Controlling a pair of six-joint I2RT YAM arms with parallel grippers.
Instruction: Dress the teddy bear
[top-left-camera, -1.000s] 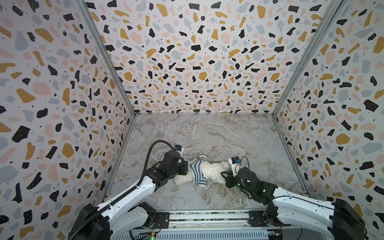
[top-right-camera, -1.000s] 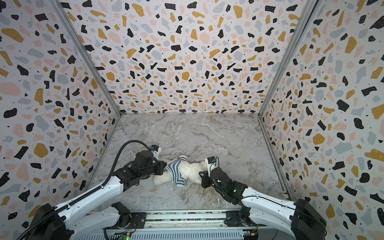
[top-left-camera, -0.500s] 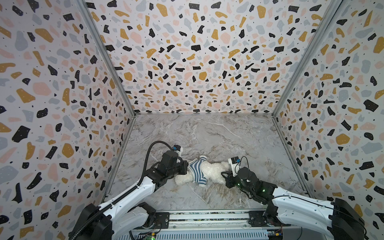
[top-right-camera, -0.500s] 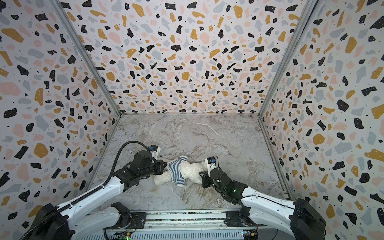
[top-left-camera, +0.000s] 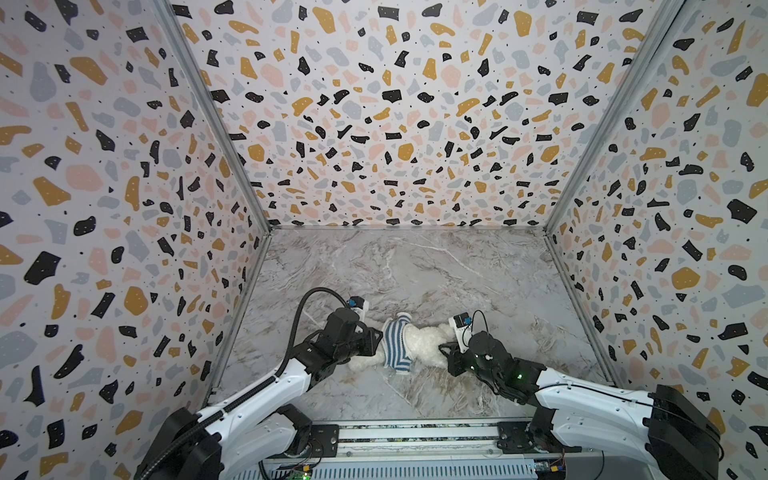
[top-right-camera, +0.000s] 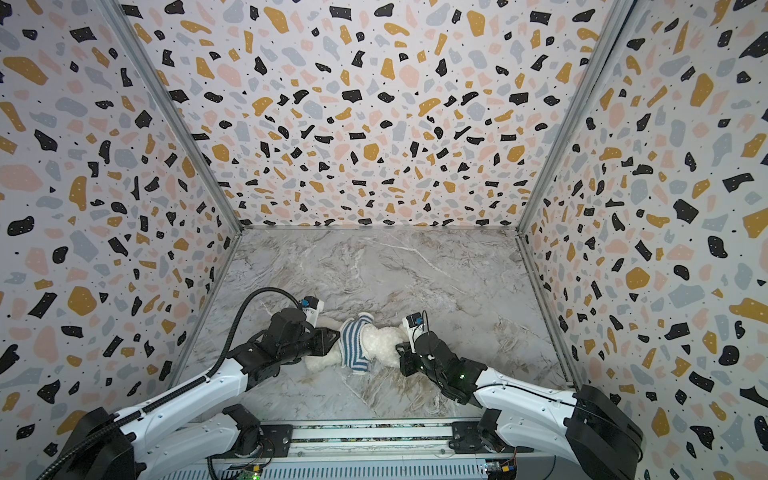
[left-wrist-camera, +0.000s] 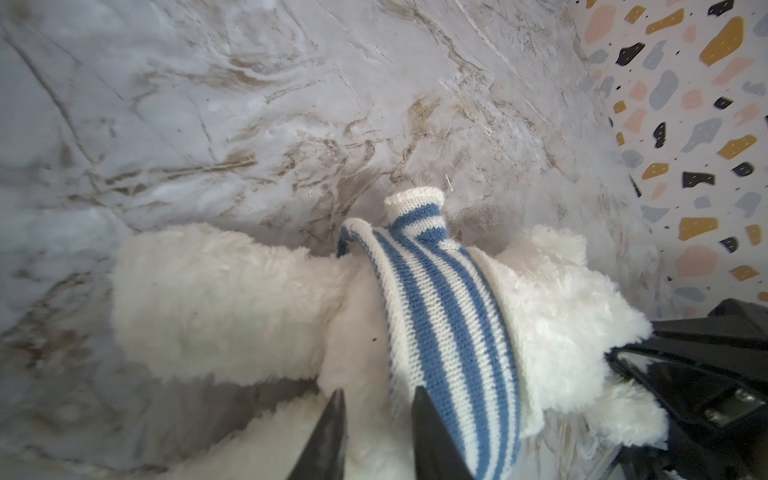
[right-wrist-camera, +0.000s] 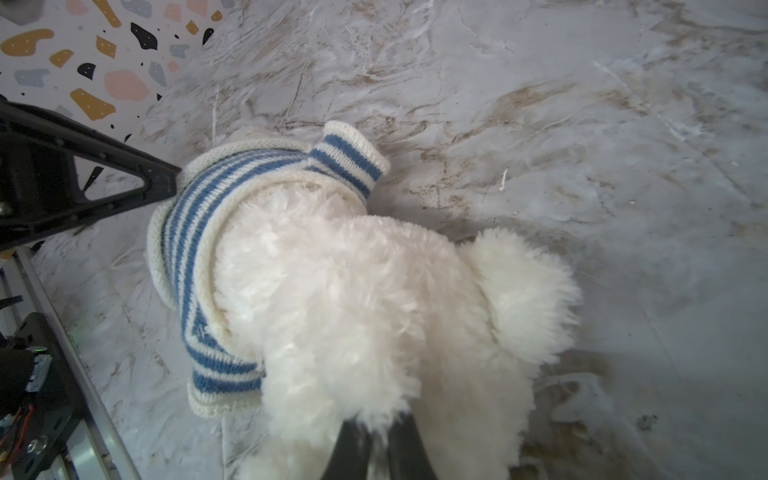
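The teddy bear lies on the marble floor near the front, legs to the left and head to the right. A blue-and-white striped shirt is bunched round its middle, with one sleeve sticking out. At the shirt's hem on the leg side, my left gripper has its jaws parted; one fingertip rests on the stripes, with white fur between the two. My right gripper is shut on the fur of the bear's head.
Terrazzo-patterned walls close in the marble floor on three sides. A metal rail with both arm bases runs along the front edge. Open floor stretches behind the bear to the back wall.
My left gripper's jaws have come apart at the shirt's hem; before they were shut there. The bear and the right arm have shifted slightly to the left.
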